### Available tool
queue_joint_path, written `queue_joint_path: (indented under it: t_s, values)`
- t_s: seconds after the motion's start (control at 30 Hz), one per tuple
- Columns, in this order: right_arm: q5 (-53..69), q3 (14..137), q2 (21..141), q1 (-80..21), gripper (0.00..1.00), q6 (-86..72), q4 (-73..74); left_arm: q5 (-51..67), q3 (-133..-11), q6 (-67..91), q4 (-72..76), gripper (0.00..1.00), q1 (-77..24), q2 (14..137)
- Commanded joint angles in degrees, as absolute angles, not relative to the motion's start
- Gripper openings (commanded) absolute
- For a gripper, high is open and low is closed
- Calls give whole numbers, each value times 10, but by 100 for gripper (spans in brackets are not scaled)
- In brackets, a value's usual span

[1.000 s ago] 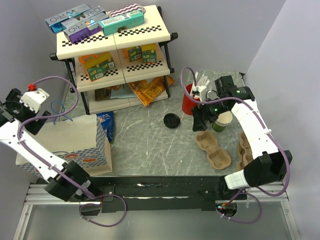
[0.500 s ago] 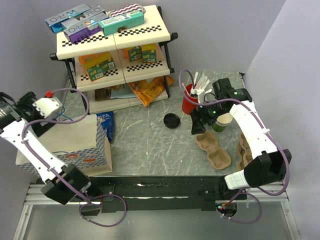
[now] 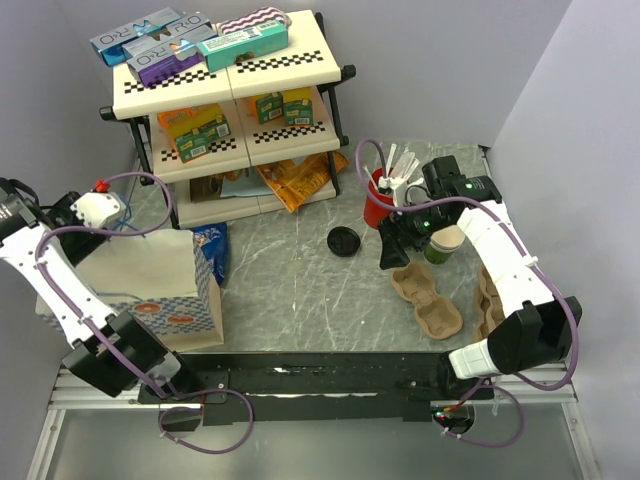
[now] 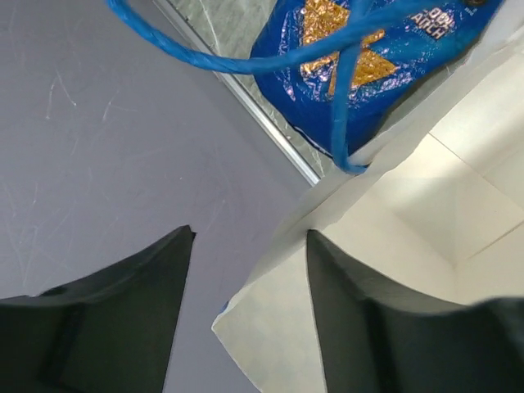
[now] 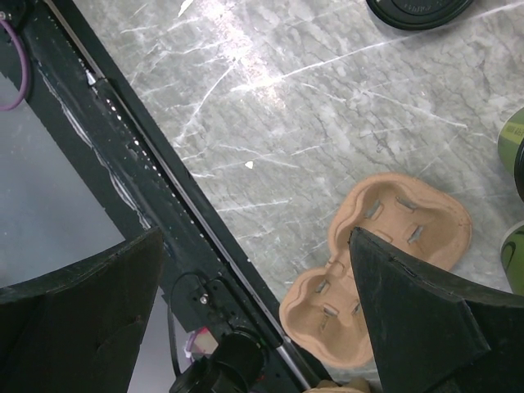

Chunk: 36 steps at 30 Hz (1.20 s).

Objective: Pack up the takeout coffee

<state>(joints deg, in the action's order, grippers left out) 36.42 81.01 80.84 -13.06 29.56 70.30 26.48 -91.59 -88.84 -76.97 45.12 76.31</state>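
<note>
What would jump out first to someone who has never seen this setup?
The three-tier checkered shelf packed with snack boxes fills the back left. At front left stands a large paper bag, its rim between the left fingers. On the right, the right fingers hang open over a cardboard cup carrier, with a green cup beside it and a black lid farther left.

With the left arm (image 3: 52,285): climbs steeply up and outward from the left end of the base rail (image 3: 320,385), doubles back inward at the top, points the left gripper (image 4: 250,237) downward, jaws apart.

With the right arm (image 3: 510,265): leans up from the rail's right end, bends inward at the elbow, tips the right gripper (image 5: 254,237) downward, jaws spread wide.
</note>
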Motion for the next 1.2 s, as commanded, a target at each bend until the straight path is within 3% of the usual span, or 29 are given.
queue_joint_path:
  t_s: [0.0, 0.13, 0.3, 0.4, 0.43, 0.67, 1.0, 1.17]
  values:
    - [379, 832, 817, -137, 100, 291, 704, 266, -917, -909, -788, 59, 446, 730]
    - [379, 841, 824, -137, 100, 291, 705, 272, -897, -904, -788, 46, 443, 702]
    - [381, 861, 838, -138, 100, 290, 705, 270, -879, -866, -790, 39, 431, 681]
    - [381, 867, 845, -138, 100, 293, 706, 279, -875, -854, -791, 6, 430, 672]
    - [381, 869, 850, -138, 100, 294, 707, 284, -874, -855, -790, 1, 429, 671]
    - [388, 882, 861, -137, 100, 294, 706, 319, -875, -797, -790, 1, 378, 657]
    - [380, 902, 856, -138, 100, 290, 696, 465, -861, -606, -787, 1, 204, 647]
    - [312, 907, 829, -139, 100, 269, 655, 499, -896, -545, -771, 1, 185, 673]
